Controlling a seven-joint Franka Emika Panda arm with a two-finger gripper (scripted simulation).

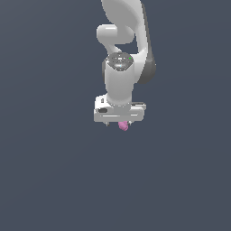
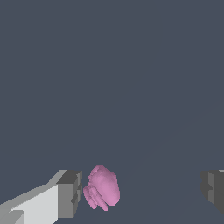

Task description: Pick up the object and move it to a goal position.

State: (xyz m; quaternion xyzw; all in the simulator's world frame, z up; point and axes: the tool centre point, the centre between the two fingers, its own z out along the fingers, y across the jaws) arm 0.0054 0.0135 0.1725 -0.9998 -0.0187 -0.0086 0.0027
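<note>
Spanning most of the wrist view's width, my jaws stand wide apart, with my gripper [image 2: 142,192] clamped on nothing. One grey finger pad [image 2: 70,194] sits on the end of a white finger; the other pad [image 2: 213,189] shows only at the frame's edge. Between them lies the object [image 2: 103,187], a small pink-magenta knobbly blob. It sits just beside the first pad, with a thin gap visible, and well apart from the second.

Beyond the fingers, the wrist view shows only a plain dark grey surface [image 2: 113,78].

Seen from the exterior view, my gripper [image 1: 118,124] points straight down, its white body wide and flat under the wrist. The object [image 1: 123,126] shows as a pink speck at the gripper's underside, far smaller than the gripper body. My white arm [image 1: 119,81] rises behind it, out of the frame's top. Whether the object rests on the grey surface [image 1: 49,171] cannot be told from either view.
</note>
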